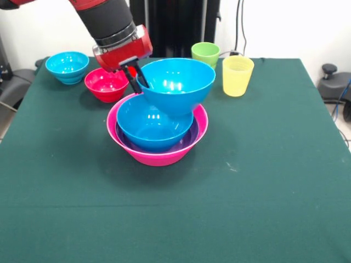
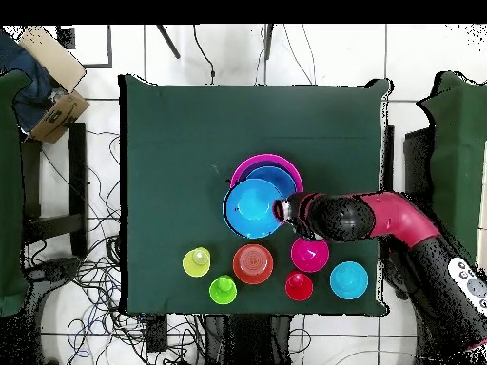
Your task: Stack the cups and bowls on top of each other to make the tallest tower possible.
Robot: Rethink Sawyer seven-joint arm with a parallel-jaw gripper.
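My gripper (image 1: pixel 137 78) is shut on the left rim of a medium blue bowl (image 1: pixel 178 82) and holds it just above the tower, shifted toward the far right of it. The tower is a large pink bowl (image 1: pixel 164 159) holding the purple bowl (image 1: pixel 190 141) and the other blue bowl (image 1: pixel 148 125). In the overhead view the gripper (image 2: pixel 283 211) holds the blue bowl (image 2: pixel 251 207) overlapping the pink bowl (image 2: pixel 257 165). The magenta-red bowl (image 1: pixel 106 84), cyan bowl (image 1: pixel 67 66), green cup (image 1: pixel 205 53) and yellow cup (image 1: pixel 237 75) stand apart.
The overhead view also shows the orange bowl (image 2: pixel 253 263) and the red cup (image 2: pixel 299 286) near the robot's side; both are hidden in the front view. The green table (image 1: pixel 263 175) stretches wide toward the camera. A cardboard box (image 2: pixel 55 71) lies off the table.
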